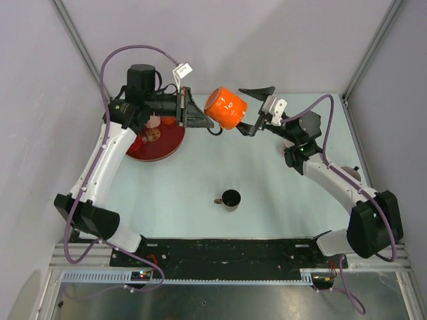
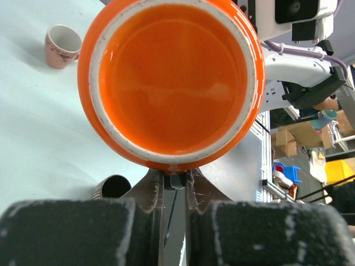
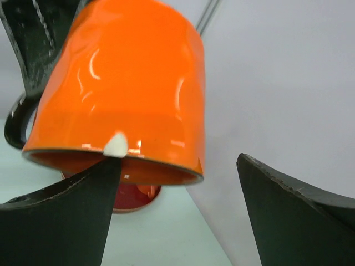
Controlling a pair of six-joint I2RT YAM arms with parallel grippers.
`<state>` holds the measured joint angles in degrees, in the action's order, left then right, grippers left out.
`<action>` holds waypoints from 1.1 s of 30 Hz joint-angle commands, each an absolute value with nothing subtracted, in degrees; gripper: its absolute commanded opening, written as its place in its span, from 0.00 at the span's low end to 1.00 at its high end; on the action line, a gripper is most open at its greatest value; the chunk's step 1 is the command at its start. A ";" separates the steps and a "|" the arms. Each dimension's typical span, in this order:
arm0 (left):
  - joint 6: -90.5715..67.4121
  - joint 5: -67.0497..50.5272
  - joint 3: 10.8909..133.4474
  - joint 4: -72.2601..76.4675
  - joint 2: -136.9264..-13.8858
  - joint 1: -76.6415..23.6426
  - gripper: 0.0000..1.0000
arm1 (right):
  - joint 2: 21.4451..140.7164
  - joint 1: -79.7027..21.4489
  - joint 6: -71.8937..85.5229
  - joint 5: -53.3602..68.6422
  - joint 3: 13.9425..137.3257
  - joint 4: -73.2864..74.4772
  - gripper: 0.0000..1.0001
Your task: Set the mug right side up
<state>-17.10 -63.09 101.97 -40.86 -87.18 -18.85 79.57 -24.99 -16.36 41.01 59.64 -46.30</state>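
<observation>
— What sits on the pale surface (image 1: 200,173)?
— A red plate (image 1: 160,145) on the left side.
— And the orange mug (image 1: 225,108)?
— It is up in the air, tipped on its side. The left jaws are clenched on it.
— The right jaws?
— Released and spread wide just beside the mug.
— Anything smaller?
— A small dark cup (image 1: 230,198) stands upright mid-surface, and there is a pink cup (image 2: 62,44) too.

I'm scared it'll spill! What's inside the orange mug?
In the right wrist view, only a strip of orange inner wall shows inside the rim of the orange mug. Deeper in is hidden by its own side; the left wrist camera only faces its base.
</observation>
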 commanded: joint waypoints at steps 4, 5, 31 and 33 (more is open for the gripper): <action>-17.49 -67.64 101.10 -37.77 -83.11 -19.96 0.00 | 77.61 -26.05 -10.60 41.08 62.80 -56.57 0.89; -17.40 -67.62 101.18 -37.78 -83.21 -19.96 0.00 | 77.30 -26.08 -10.26 41.19 62.78 -56.67 0.86; 13.48 -16.33 114.46 -53.08 -87.71 -21.99 1.00 | 80.42 -31.91 26.37 -11.96 75.09 13.89 0.00; 16.75 -12.32 114.77 -53.37 -88.42 -25.76 1.00 | 83.89 -32.34 30.30 -11.47 78.41 18.00 0.00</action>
